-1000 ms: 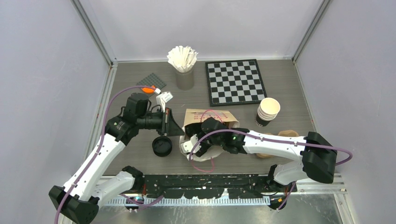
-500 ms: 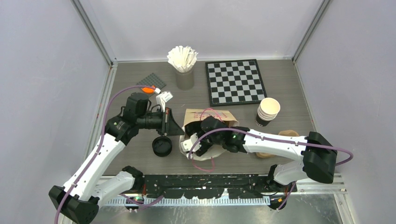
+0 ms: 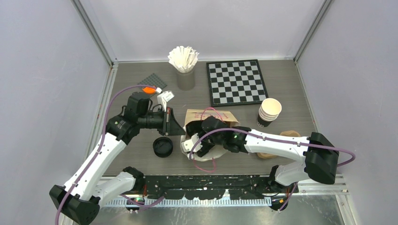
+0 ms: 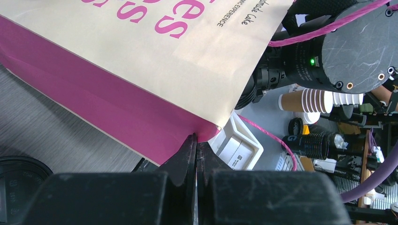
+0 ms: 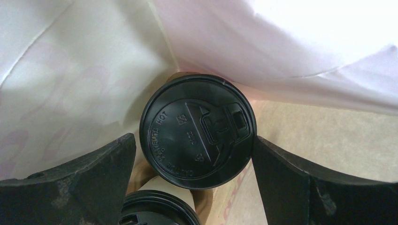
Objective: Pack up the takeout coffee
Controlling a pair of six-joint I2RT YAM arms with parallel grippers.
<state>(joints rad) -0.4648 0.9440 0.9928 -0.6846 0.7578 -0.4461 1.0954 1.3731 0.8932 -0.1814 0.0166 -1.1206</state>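
Observation:
A cream paper bag with pink print and handles stands near the table's front centre, its mouth facing up. My left gripper is shut on the bag's pink side fold, the fingertips pinching its corner. Reaching into the bag's mouth, my right gripper is open. In the right wrist view a takeout coffee cup's black lid sits between the wide-spread fingers, with a gap on the left side. A second black-lidded cup shows just below it. The cup walls are mostly hidden.
A loose black lid lies on the table left of the bag. A stack of paper cups stands to the right, with brown pulp pieces by the right arm. A chessboard and a cup of white sticks are at the back.
The right gripper's fingers have spread slightly wider around the lidded cup inside the bag. The left gripper keeps its hold on the bag; nothing else has shifted.

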